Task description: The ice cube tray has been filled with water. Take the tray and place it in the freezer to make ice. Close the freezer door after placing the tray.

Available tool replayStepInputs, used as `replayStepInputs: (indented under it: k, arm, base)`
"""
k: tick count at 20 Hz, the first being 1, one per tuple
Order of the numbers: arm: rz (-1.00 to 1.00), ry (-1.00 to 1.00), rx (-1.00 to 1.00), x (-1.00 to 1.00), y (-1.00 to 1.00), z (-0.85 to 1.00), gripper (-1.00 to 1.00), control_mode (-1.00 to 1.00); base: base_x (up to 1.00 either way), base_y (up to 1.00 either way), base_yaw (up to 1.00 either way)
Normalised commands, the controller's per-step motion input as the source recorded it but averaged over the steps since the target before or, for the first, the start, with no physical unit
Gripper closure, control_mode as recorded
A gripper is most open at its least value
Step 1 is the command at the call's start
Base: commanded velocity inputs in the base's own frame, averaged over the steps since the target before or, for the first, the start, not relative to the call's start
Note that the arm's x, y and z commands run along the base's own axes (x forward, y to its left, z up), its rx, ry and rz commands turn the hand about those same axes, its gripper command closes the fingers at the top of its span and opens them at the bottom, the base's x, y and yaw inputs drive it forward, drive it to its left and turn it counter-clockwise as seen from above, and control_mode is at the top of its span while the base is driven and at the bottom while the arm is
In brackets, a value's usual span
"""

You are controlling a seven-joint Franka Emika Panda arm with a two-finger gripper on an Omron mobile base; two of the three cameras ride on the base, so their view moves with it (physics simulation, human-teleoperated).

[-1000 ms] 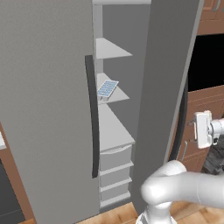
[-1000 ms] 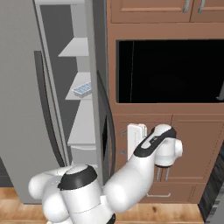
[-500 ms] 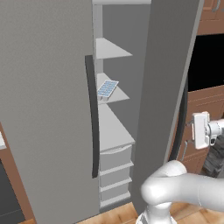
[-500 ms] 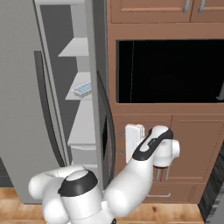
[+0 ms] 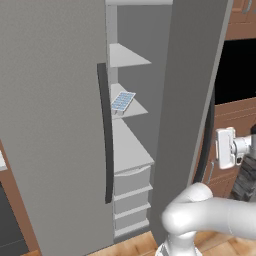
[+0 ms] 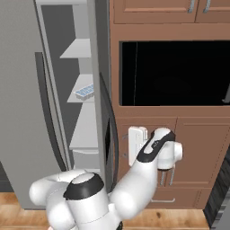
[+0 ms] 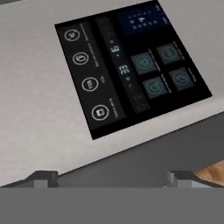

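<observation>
Gripper [image 7: 111, 177] wide open, empty, facing freezer door [image 7: 52, 113] panel.

A black oven opening [image 6: 173, 74] is sitting above the hand among brown wooden cabinets [image 6: 197, 148]. Wood flooring [image 6: 179, 220] is lying well below it, and a black control panel [image 7: 131, 65] is facing it close ahead.

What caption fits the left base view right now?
Ice cube tray resting on a freezer shelf, freezer door ajar, arm beside it.
</observation>
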Motion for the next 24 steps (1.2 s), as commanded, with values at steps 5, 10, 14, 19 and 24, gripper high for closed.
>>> replayStepInputs:
  k: [5,10,14,19,24]
  arm:
    - [0.00,0.00,0.00,0.27,-0.02,-0.19,-1.00,-1.00]
    - [0.00,0.00,0.00,0.26,-0.04,-0.21,-1.00,-1.00]
    - [0.00,0.00,0.00,0.11,0.00,-0.17,-1.00,-1.00]
    - [0.00,0.00,-0.01,0.00,0.06,-0.10,-1.00,-1.00]
    - [0.00,0.00,-0.02,0.00,0.22,-0.08,-1.00,-1.00]
  base:
    - [0.00,0.00,0.00]
    - [0.00,0.00,0.00]
    - [0.00,0.00,0.00]
    - [0.00,0.00,0.00]
    - [0.00,0.00,0.00]
